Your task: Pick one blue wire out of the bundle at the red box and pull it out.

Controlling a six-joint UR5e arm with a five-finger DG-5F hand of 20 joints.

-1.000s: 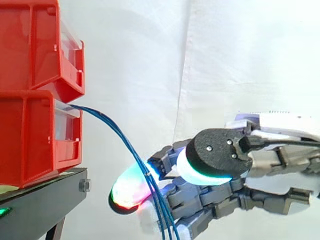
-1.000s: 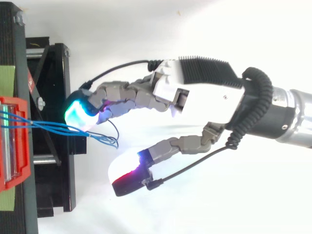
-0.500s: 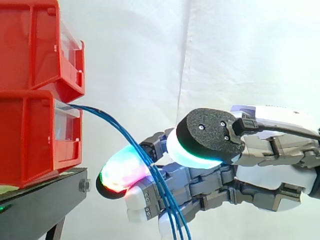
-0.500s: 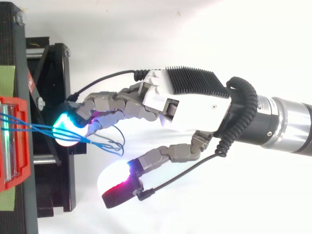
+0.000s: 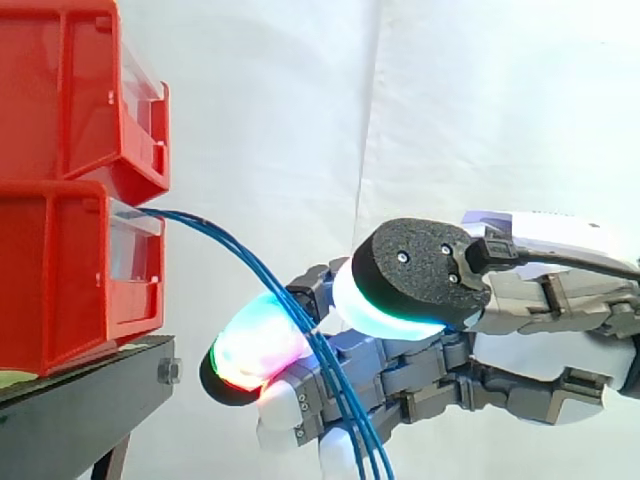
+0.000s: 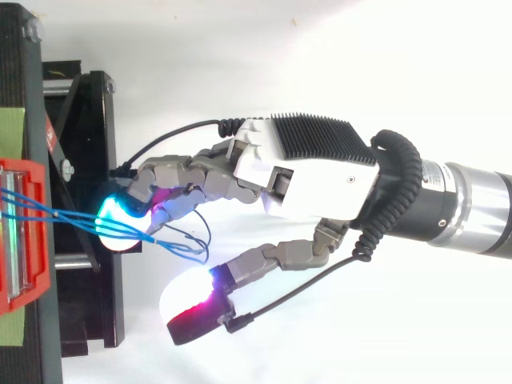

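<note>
My hand [image 6: 312, 172] sits near the lower red bin [image 5: 60, 270], with curled fingers [image 5: 255, 350] pinching the blue wires [image 5: 225, 245] (the wires run between the glowing fingertip and the fingers beside it). My thumb [image 6: 192, 300] stands well apart from the wires. The bundle leaves the front of the bin, arches across to my fingers and hangs down past them, beside the black stand [image 5: 80, 405]
</note>
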